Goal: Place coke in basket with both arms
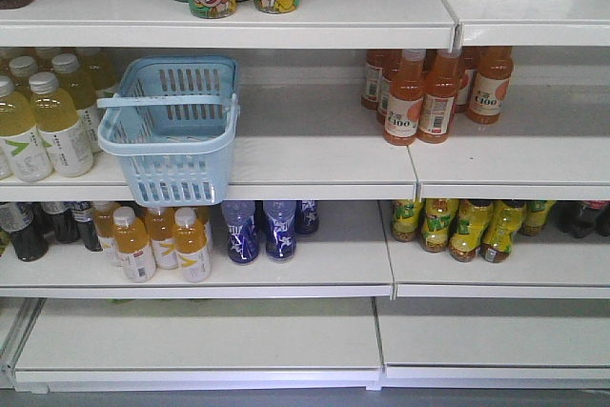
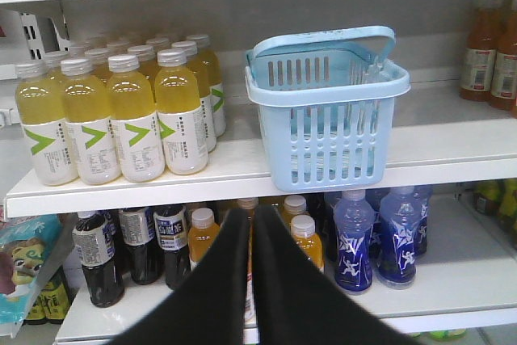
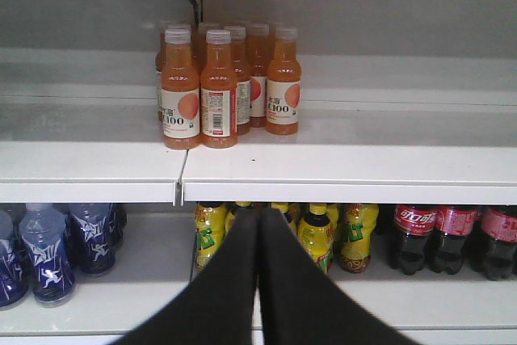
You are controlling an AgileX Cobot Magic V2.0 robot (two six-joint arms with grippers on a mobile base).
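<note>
The basket [image 1: 176,173] stands at the front edge of the middle shelf [image 1: 315,154]. Its hoop handle [image 1: 167,100] crosses over the open top, splitting the way in from above into 2 gaps. The upper shelf [image 1: 286,11] hangs over it and limits headroom. Yellow drink bottles [image 1: 52,121] crowd just beside its left wall. To its right the shelf is bare as far as the orange C100 bottles [image 1: 429,97], a wide passage. The shelf under the basket is lined with small bottles [image 1: 191,240]. The bottom shelf [image 1: 200,335] lies bare at the front.
</note>
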